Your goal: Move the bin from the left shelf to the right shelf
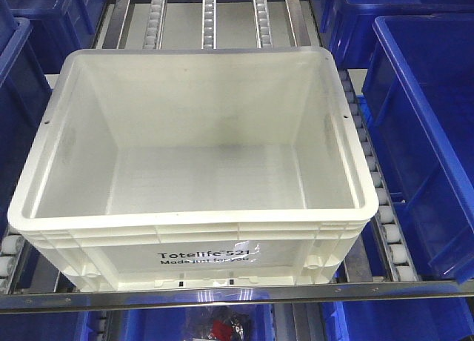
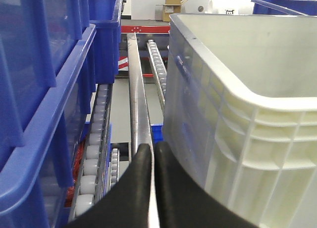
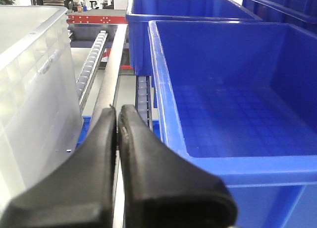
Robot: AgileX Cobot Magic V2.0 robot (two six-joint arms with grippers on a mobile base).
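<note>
Left hand (image 2: 151, 149) and right hand (image 3: 118, 112), both clenched empty, flank the bin (image 1: 200, 170).

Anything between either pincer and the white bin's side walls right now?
Nothing visible. The left pincer, shut, sits in the gap between the blue bins and the white bin; the right pincer, shut, sits between it and another blue bin. Only a metal rail runs ahead.

We see the left gripper (image 2: 151, 148) from its wrist camera, its two black fingers (image 2: 138, 188) pressed together, pointing straight ahead and roughly level. We find the right gripper (image 3: 118, 111) the same: black fingers (image 3: 148, 173) closed tip to tip, reaching forward.
</note>
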